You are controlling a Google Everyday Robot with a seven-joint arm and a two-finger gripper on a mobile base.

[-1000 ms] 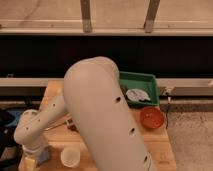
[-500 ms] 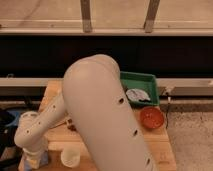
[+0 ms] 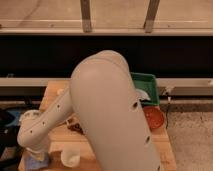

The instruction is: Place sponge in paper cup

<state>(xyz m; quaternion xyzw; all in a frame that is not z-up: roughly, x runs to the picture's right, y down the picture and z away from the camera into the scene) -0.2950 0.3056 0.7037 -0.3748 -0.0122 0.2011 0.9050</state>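
My gripper (image 3: 38, 156) is low over the front left corner of the wooden table (image 3: 55, 97), at the end of the white arm that fills the middle of the view. The blue-grey sponge (image 3: 37, 162) shows right under it, resting on the table, and the gripper is shut on it. The white paper cup (image 3: 70, 157) stands upright just to the right of the gripper, a short gap away. The arm hides much of the table.
A green tray (image 3: 150, 82) holding a white item sits at the table's back right. In front of it is an orange bowl (image 3: 154, 118). A dark object (image 3: 75, 126) lies under the arm. Floor lies past the table's right edge.
The gripper has stayed at about the same height over the sponge at the front left corner and has shut. The cup has not moved.
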